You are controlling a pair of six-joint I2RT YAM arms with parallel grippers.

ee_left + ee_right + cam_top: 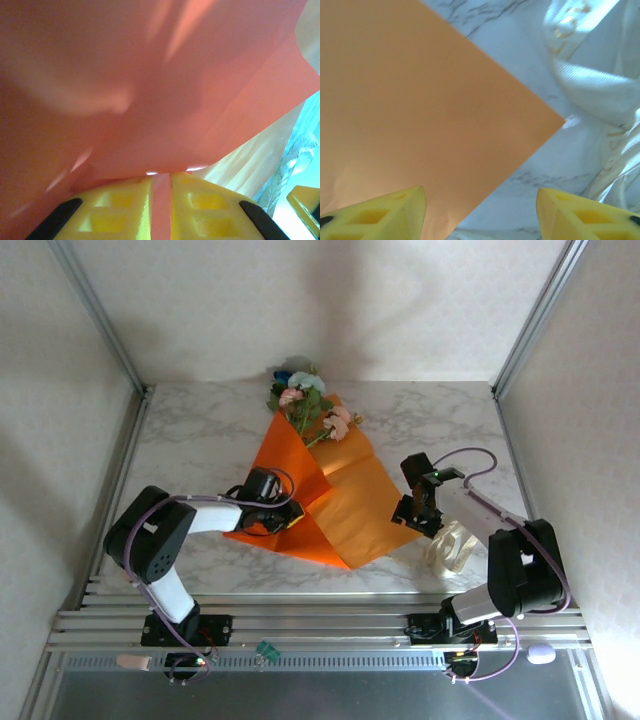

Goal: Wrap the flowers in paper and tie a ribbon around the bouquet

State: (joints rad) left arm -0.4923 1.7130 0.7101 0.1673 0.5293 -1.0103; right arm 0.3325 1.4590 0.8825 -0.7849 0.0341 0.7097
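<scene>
Across the table's middle, paper: the orange paper [345,510] lies on the marble table [190,440], left part raised in a fold, right part flat, right corner pointing toward the near-right
Flowers: the flowers [310,405] lie at the far end of the sheet, blooms past its far edge, stems under the fold and hidden
Ribbon: the ribbon [452,545] is heaped at the near right, just beside the paper's right corner, held by nothing
Left gripper: the left gripper [282,515] is clamped on the fold's edge, near the paper's middle; the wrist view shows a thin orange strip between its closed jaws
Right gripper: the right gripper [480,197] hovers over the right corner, jaws apart, empty
Tear at the pinch: the hold is on a thin edge, so a hard pull across could rip it or let it slip free
Sheet sliding: nothing pins the flat right part, so dragging the fold may shift the sheet and roll the stems off-centre
Ribbon snag: closing at the corner could catch ribbon loops or crumple the paper
</scene>
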